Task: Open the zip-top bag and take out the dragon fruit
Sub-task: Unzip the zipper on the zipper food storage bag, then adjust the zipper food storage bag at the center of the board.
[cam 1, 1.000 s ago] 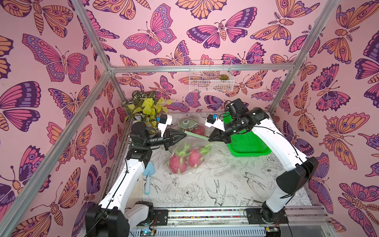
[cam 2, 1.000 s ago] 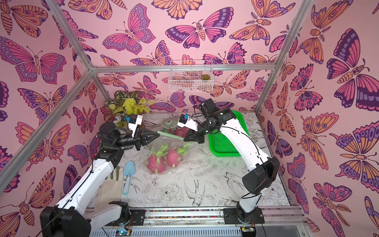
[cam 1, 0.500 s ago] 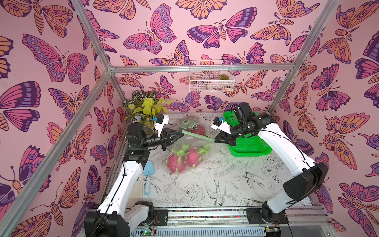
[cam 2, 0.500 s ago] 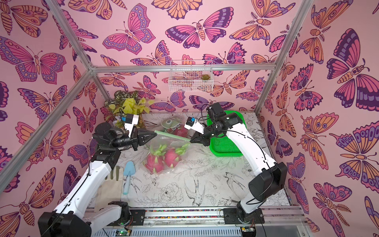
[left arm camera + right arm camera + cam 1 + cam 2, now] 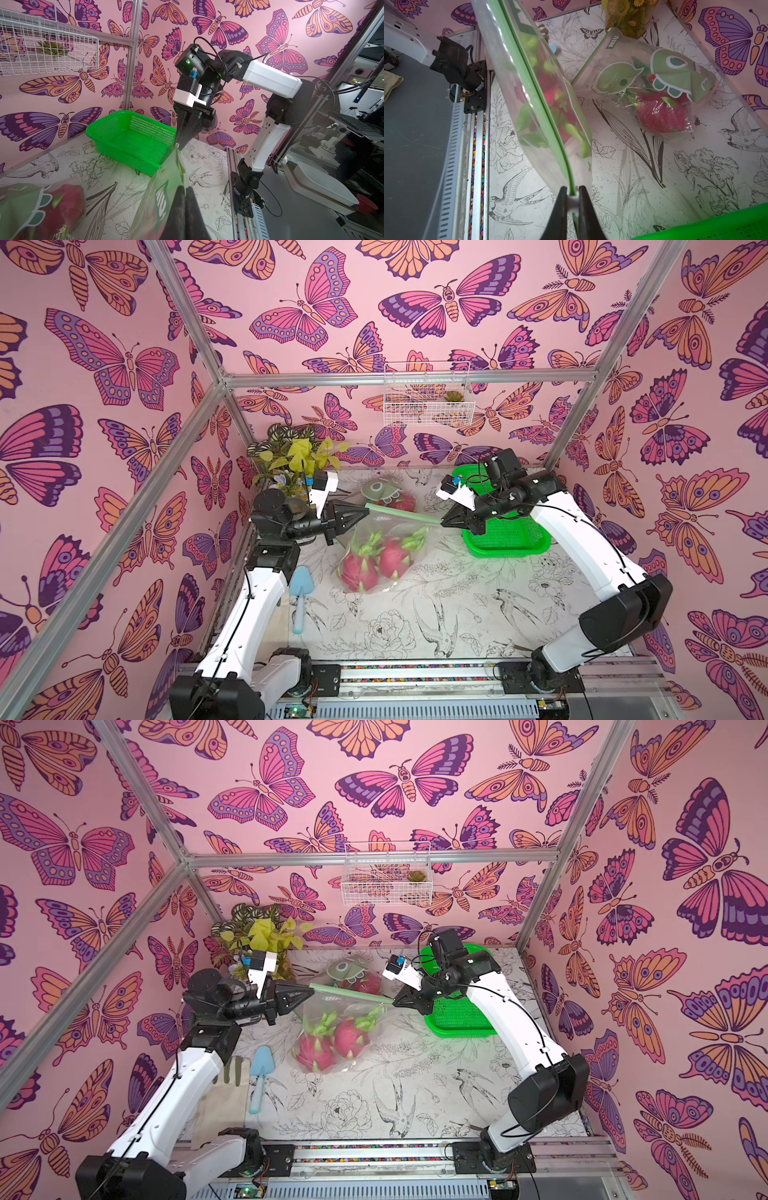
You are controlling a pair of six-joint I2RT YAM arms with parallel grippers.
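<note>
Left of centre in both top views, the left gripper (image 5: 366, 512) is pinched tight on one end of the green seal strip (image 5: 403, 515) of the zip-top bag (image 5: 388, 537). The clear bag hangs from that taut strip at mid-frame. Its lower part appears to rest on the worktop (image 5: 415, 614), with magenta dragon fruit (image 5: 376, 562) inside. Just above it in the frame lies a second bag (image 5: 384, 495) holding a redder fruit. Right of centre, the right gripper (image 5: 443, 522) is clamped nearly closed on the strip's other end. A green basket (image 5: 505, 549) sits just right of it.
</note>
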